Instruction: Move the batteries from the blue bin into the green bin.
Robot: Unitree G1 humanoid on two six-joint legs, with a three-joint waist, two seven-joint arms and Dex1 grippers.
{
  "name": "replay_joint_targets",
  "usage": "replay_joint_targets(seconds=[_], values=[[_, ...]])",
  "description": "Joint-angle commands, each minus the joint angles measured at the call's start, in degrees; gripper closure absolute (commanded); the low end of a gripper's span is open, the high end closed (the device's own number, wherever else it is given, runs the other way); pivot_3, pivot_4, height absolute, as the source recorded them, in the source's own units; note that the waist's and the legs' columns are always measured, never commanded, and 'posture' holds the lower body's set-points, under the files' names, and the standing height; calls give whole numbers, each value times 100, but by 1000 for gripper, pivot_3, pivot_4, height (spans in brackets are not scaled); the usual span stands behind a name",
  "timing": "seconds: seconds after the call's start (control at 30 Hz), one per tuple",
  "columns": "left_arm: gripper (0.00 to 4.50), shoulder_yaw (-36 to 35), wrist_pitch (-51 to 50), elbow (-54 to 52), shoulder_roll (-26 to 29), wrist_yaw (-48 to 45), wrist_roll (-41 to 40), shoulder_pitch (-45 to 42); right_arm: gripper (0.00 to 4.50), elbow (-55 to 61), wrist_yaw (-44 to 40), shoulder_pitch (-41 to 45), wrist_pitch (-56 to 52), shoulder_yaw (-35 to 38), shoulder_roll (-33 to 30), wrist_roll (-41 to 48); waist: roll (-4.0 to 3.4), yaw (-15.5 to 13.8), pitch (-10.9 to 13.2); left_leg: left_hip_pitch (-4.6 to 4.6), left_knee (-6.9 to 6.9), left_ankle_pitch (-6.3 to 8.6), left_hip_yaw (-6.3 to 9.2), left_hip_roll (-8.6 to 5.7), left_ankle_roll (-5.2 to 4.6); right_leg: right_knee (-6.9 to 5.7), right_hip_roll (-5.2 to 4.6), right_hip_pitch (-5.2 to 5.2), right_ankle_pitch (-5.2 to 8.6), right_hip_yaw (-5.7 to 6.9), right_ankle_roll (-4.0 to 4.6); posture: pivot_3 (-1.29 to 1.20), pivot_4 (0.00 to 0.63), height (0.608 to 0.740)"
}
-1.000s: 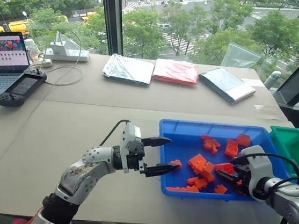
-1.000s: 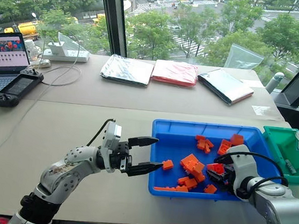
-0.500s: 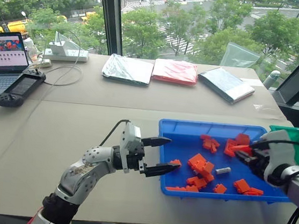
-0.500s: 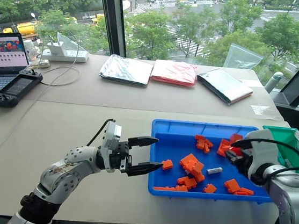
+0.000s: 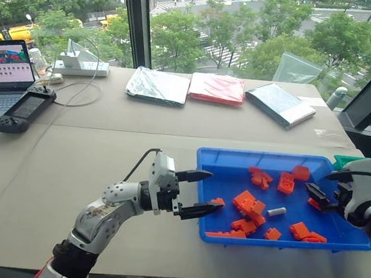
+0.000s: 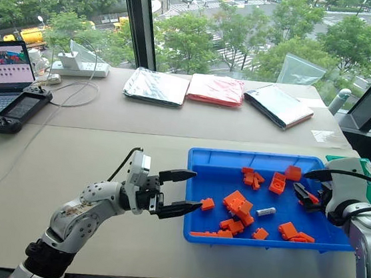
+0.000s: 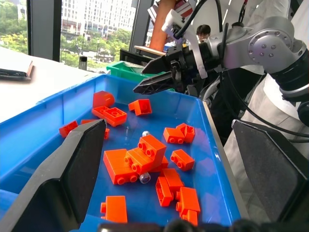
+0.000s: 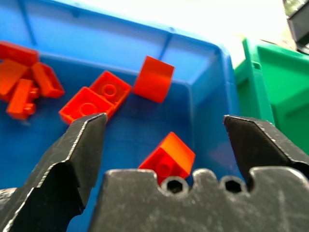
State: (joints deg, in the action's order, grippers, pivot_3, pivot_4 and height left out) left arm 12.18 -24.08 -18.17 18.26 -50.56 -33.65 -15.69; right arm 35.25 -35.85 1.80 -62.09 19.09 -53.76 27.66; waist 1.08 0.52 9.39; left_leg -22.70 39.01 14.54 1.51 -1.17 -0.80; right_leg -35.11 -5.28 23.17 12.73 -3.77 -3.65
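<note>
One battery (image 5: 276, 210) lies crosswise mid-bin (image 5: 334, 242), between both empty, wide-open grippers; right gripper (image 5: 318, 196) nearer.

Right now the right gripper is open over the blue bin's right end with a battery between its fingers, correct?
Not quite. The right gripper is open over the blue bin's right end, but it is empty, as the right wrist view shows. A battery lies loose mid-bin among the orange blocks.
</note>
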Motion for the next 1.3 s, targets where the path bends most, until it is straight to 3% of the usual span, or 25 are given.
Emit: replay_joint_targets(seconds=[0.03, 0.6, 1.07, 1.17, 1.3], values=[[0, -19, 33, -210, -14, 38, -3, -6, 31, -278, 256, 5, 90, 16, 138, -181, 0, 1, 0, 0, 0, 0, 0, 0, 0, 0, 1, 1, 0, 0, 0, 0, 150, 740], [0, -5, 48, -190, -21, 56, 27, -22, 31, -772, 786, 126, -59, -815, 608, -515, 0, 8, 0, 1, -2, 0, 0, 1, 0, -1, 2, 3, 0, 0, 1, 0, 150, 740], [0, -12, 48, -181, -41, 99, 40, -14, 31, -956, 1011, 342, -330, -1024, 840, -520, 0, 12, -1, 4, -2, 0, 1, 1, 0, -2, 3, 0, 0, 0, 1, 0, 150, 740], [0, -11, 51, -176, -44, 112, 38, -11, 606, -996, 982, 359, -344, -1080, 780, -533, 0, 11, -1, 4, -2, 0, 1, 1, 0, -2, 3, 0, 0, 0, 1, 0, 150, 740], [0, -11, 50, -168, -52, 117, 39, -15, 1988, -982, 931, 365, -347, -1139, 717, -522, 1, 11, -1, 5, -2, 0, 1, 1, 0, -2, 3, -1, 0, 0, 1, 0, 150, 740]])
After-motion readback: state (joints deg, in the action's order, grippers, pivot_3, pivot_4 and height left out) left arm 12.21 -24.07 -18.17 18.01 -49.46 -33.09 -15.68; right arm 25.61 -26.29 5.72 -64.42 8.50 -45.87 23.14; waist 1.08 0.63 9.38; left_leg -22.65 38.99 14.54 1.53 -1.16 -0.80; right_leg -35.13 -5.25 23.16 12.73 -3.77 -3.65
